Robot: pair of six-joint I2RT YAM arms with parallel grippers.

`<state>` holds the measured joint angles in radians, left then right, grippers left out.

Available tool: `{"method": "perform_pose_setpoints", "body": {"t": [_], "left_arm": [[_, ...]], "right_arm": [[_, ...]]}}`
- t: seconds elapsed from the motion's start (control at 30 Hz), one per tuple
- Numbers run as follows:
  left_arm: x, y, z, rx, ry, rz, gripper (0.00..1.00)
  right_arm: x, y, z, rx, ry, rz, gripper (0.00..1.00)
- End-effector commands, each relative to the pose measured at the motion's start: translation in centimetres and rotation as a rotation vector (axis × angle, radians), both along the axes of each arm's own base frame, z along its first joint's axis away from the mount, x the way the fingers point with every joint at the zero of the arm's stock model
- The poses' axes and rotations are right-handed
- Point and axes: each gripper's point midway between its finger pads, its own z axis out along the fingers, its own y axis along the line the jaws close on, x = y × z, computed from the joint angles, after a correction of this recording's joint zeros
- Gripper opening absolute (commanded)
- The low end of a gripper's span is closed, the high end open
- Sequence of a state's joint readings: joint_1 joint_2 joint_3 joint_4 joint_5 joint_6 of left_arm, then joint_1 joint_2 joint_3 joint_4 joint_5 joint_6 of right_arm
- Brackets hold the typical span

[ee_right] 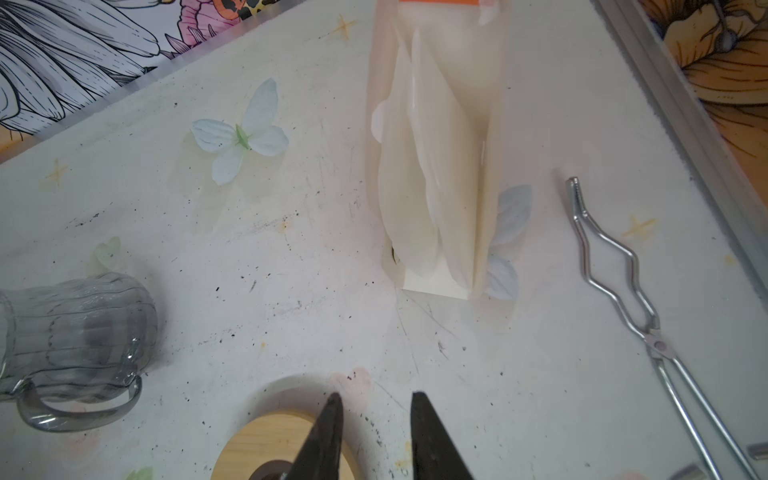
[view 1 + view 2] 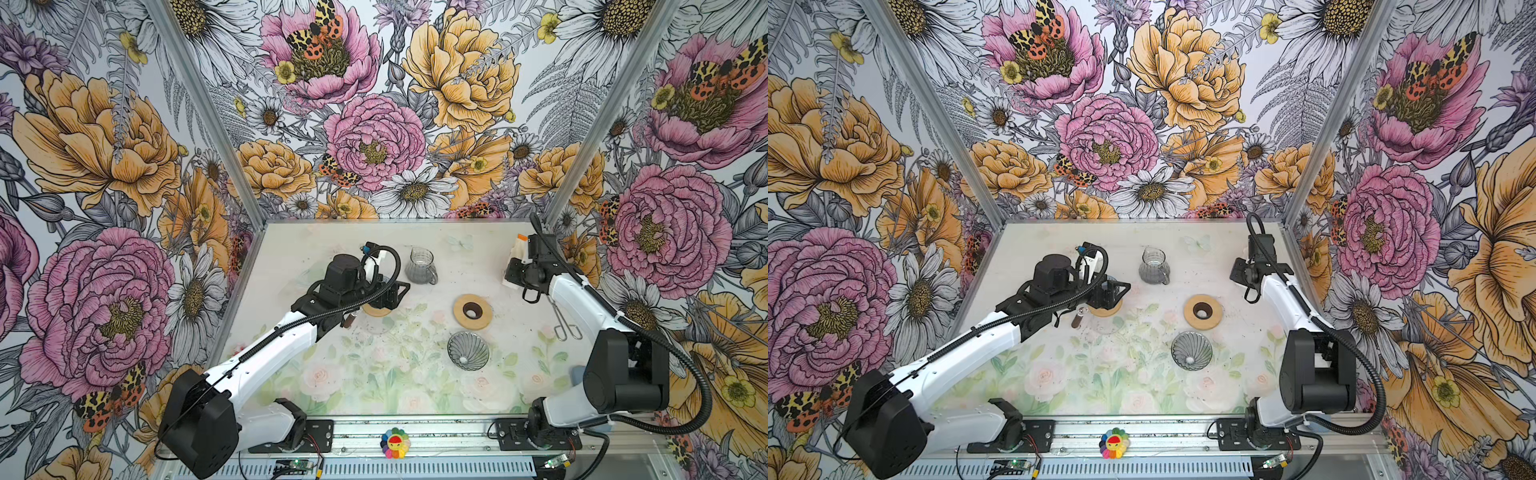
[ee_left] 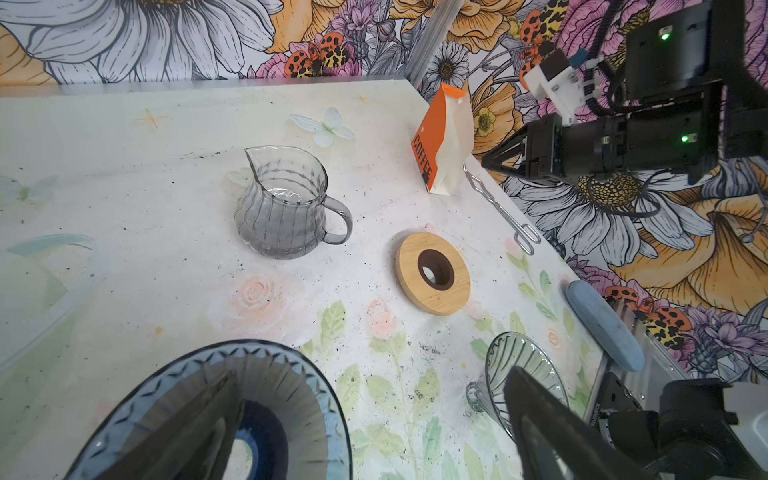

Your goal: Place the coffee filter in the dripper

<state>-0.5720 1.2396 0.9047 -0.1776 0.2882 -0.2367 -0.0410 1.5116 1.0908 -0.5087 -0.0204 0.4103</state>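
The coffee filters (image 1: 419, 178) are white paper cones standing inside a translucent pouch (image 3: 444, 141) with an orange COFFEE panel, upright at the back right of the table. The dripper (image 2: 468, 350) (image 2: 1191, 350) is a ribbed smoky-glass cone lying in the middle right. My right gripper (image 1: 376, 399) (image 2: 512, 274) hovers just in front of the pouch, jaws narrowly open, nothing between them. My left gripper (image 3: 374, 436) (image 2: 398, 291) is wide open and empty at centre left, well away from the pouch.
A glass carafe (image 2: 420, 266) stands at the back centre. A wooden ring (image 2: 473, 311) lies between carafe and dripper. Metal tongs (image 1: 615, 266) lie beside the pouch by the right wall. A blue-rimmed glass dish (image 3: 232, 399) sits under my left gripper. A blue-grey pad (image 3: 602, 324) lies at the right edge.
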Motion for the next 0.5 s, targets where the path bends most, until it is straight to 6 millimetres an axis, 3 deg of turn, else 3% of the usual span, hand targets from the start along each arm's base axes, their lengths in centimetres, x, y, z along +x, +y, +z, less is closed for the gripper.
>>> {"method": "perform_pose_setpoints", "body": {"t": [0.0, 0.27, 0.47], "left_arm": [[0.3, -1.0, 2.2, -0.048, -0.036, -0.024, 0.99], [0.8, -1.2, 1.8, -0.037, -0.023, -0.022, 0.99], [1.1, -1.4, 1.4, -0.028, -0.007, -0.021, 0.99]], "right_arm": [[1.9, -0.8, 1.2, -0.018, -0.059, -0.006, 0.3], [3.7, -3.1, 1.3, -0.108, -0.052, -0.025, 0.25], [3.6, -3.9, -0.4, -0.171, 0.01, 0.0, 0.24]]}}
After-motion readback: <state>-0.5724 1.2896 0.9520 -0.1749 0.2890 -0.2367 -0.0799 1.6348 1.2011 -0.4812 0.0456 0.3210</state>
